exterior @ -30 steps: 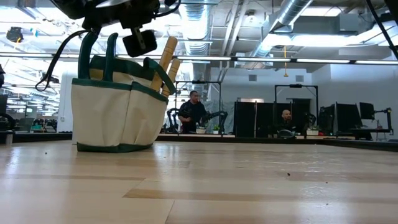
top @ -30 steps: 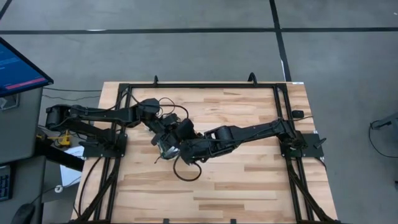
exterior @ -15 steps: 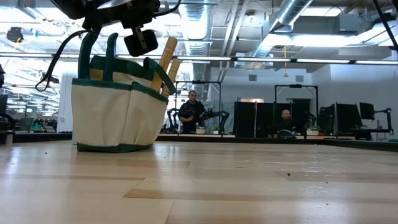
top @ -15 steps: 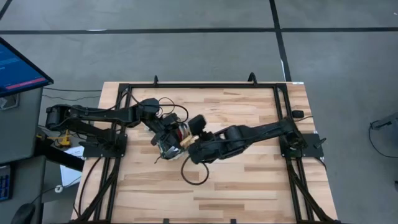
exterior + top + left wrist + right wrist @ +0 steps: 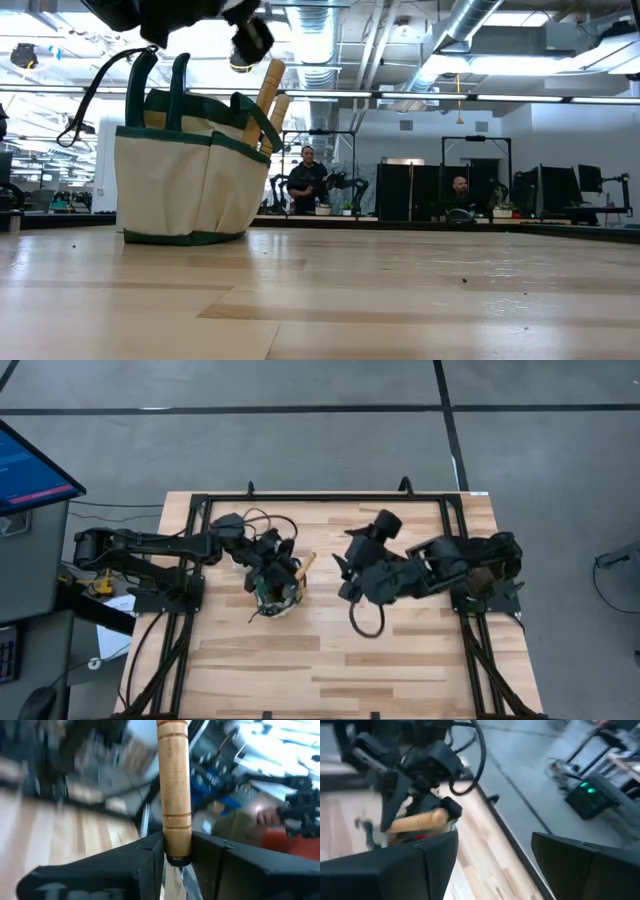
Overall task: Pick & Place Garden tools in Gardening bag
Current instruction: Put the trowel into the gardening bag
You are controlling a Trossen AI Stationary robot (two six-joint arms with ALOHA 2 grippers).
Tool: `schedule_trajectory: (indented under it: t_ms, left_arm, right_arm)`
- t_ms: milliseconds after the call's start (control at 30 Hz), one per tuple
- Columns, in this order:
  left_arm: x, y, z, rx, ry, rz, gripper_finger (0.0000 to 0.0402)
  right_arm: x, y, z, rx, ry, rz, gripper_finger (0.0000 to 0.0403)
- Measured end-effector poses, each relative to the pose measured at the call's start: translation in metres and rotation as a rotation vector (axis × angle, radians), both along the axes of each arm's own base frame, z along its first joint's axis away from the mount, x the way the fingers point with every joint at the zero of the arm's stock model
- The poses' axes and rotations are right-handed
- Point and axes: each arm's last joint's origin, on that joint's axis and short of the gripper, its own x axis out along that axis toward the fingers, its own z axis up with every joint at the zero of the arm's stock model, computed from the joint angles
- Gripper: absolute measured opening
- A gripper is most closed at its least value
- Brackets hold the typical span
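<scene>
The beige gardening bag (image 5: 180, 185) with dark green trim stands on its base on the table's left half, and also shows in the high view (image 5: 268, 596). Two light wooden trowel handles (image 5: 270, 90) stick out of its top, leaning right. My left gripper (image 5: 285, 572) is over the bag, shut on one trowel's handle (image 5: 174, 785). My right gripper (image 5: 342, 572) is open and empty, to the right of the bag and apart from it; it also shows in the right wrist view (image 5: 492, 850). The shears and the red-and-black tool are hidden. My left gripper pinches the trowel's wooden handle at its lower end (image 5: 175, 851), by the dark ferrule, between its two fingers (image 5: 145, 855). The handle runs on past the fingers, away from the wrist. Its free end (image 5: 308, 561) points toward the table's right.
A black frame (image 5: 325, 498) runs round the table's edges. A dark cable loop (image 5: 365, 622) hangs by my right arm. A monitor (image 5: 30, 465) stands off the table's left. People (image 5: 305, 180) are in the room far behind the table.
My right gripper has drawn back from the bag toward the table's right edge, empty, and its arm has folded up. A wooden handle now shows beside the bag's top in the high view. My left gripper has stayed over the bag and shifted slightly.
</scene>
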Motion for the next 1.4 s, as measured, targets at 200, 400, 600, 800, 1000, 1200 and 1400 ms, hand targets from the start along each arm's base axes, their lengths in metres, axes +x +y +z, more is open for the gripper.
schedule_trajectory:
  t_ms: [200,400,600,800,1000,1200,1400]
  left_arm:
    - [-0.008,0.001,0.028,0.062,-0.271,0.102,0.0062]
    - [-0.025,-0.004,0.047,0.135,-0.410,0.131,0.0062]
    - [-0.042,-0.015,0.064,0.209,-0.534,0.152,0.0062]
    - [-0.047,-0.016,0.068,0.238,-0.570,0.193,0.0062]
    - [-0.045,-0.016,0.067,0.235,-0.558,0.202,0.0062]
    - [-0.042,-0.014,0.064,0.246,-0.539,0.240,0.0062]
    - [-0.034,-0.013,0.058,0.252,-0.512,0.266,0.0062]
  right_arm:
    - [0.017,0.019,-0.008,0.002,-0.070,0.001,0.0244]
    - [0.051,0.020,0.000,0.038,-0.198,0.181,0.0244]
    - [0.067,-0.014,0.016,0.092,-0.319,0.255,0.0244]
    - [0.075,-0.030,0.030,0.152,-0.455,0.406,0.0244]
    - [0.082,-0.033,0.026,0.168,-0.452,0.449,0.0244]
    - [0.082,-0.035,0.027,0.173,-0.455,0.474,0.0244]
    - [0.084,-0.046,0.027,0.171,-0.452,0.473,0.0244]
